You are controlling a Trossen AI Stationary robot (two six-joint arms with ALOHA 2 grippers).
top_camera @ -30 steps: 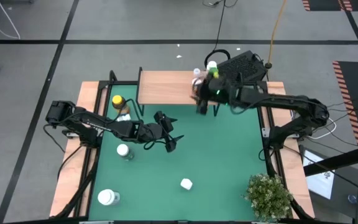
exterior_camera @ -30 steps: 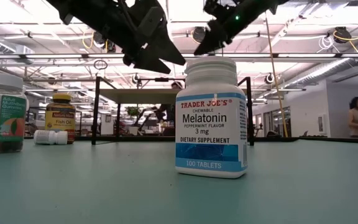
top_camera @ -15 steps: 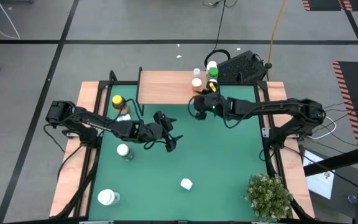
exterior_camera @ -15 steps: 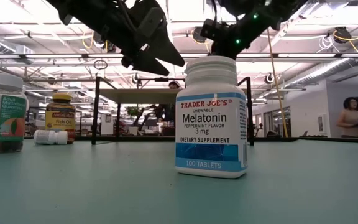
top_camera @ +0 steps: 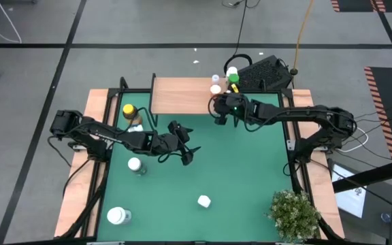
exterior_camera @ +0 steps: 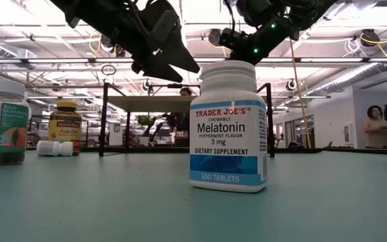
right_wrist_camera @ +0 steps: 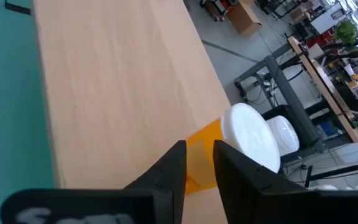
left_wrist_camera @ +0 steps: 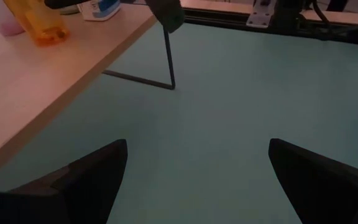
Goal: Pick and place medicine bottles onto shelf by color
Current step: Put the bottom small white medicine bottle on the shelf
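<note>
The shelf stands at the table's far edge. Several medicine bottles stand on its right end, among them a green-capped one and an orange one with a white cap. My right gripper hovers just in front of that end, nearly shut and empty, pointing at the orange bottle. My left gripper hangs open over the table's middle, holding nothing. An amber bottle with a yellow cap, a white bottle lying down and three standing white ones rest on the mat.
A leafy plant stands at the near right corner. The shelf's thin black legs reach down to the mat in front of my left gripper. Open green mat lies to the right of centre.
My right arm has drawn its wrist back from over the shelf's right end toward the near edge, and the gripper now points at the shelf from in front. The orange bottle stays standing on the shelf.
</note>
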